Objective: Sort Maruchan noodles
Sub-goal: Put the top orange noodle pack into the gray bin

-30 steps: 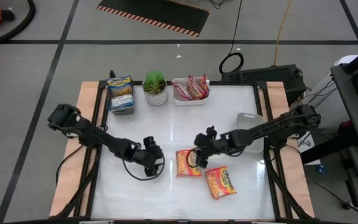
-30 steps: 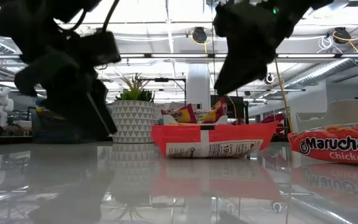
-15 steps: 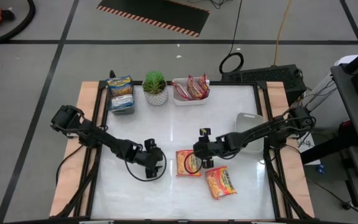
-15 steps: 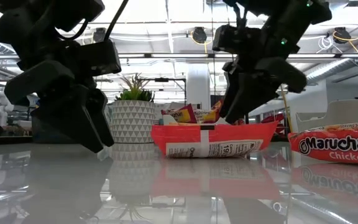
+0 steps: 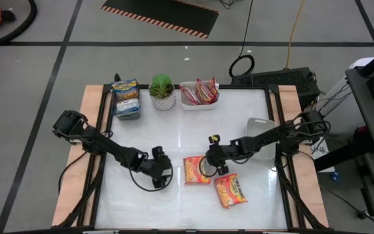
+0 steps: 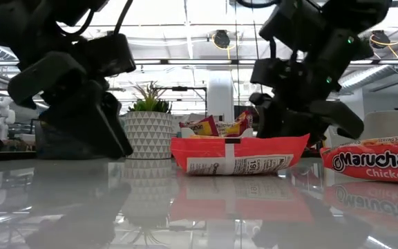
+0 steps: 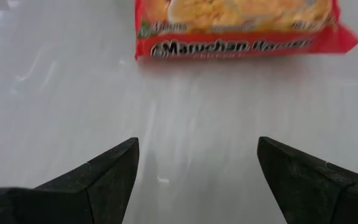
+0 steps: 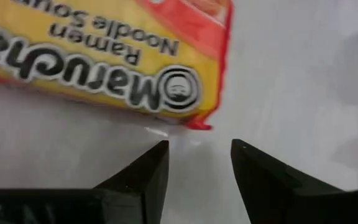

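1. From above, the white worktop [image 5: 174,136] has two noodle packets lying flat near its front middle. The red packet [image 5: 196,170] is on the left. The second packet [image 5: 230,190] lies just beside it, nearer the front and to the right.
2. The right tool [image 5: 214,166] is low over the right edge of the red packet, between the two packets. The left tool [image 5: 163,174] is low too, just to the left of the red packet and not touching it.
3. At the back of the worktop a grey tray [image 5: 126,109] holds blue-trimmed packets [image 5: 126,90]. A white tray [image 5: 199,102] holds red-trimmed packets [image 5: 203,90]. A little green plant [image 5: 162,90] stands between the two trays.
4. From the low view, the red packet [image 6: 237,153] lies flat in the middle. The right tool [image 6: 292,128] sits just behind its right end. The left tool [image 6: 95,128] is down near the worktop, off to the left. The second packet [image 6: 375,159] lies at the right side.
5. In the left wrist view, the two dark fingers [image 7: 107,171] stand wide apart with nothing between them. The red packet [image 7: 241,28] lies ahead on the worktop, apart from the fingers.
6. In the right wrist view, the fingers [image 8: 143,171] are a little way apart and hold nothing. The corner of the red packet [image 8: 104,59] lies just ahead of the tips.
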Controlling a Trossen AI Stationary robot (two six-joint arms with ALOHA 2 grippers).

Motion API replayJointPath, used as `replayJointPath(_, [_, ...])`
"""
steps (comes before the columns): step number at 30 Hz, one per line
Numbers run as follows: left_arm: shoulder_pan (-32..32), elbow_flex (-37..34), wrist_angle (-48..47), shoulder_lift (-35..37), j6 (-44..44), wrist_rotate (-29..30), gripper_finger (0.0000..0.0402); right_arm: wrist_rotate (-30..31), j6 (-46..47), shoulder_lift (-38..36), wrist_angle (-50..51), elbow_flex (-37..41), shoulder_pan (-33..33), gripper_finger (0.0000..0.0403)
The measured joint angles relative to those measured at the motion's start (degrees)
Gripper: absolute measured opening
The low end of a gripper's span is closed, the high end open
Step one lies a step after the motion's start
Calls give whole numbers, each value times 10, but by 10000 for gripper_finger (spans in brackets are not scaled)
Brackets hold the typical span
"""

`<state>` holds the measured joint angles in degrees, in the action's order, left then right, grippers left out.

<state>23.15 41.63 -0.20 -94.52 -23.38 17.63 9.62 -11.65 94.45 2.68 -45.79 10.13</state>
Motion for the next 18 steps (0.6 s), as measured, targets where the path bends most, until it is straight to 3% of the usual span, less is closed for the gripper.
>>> replayJointPath(6, [0, 0, 26, 0, 6, 1, 330, -39, -39, 1, -113, 43, -2, 125])
replayJointPath(18, [0, 0, 39, 0, 34, 4, 330, -38, -44, 17, -156, 45, -2, 5])
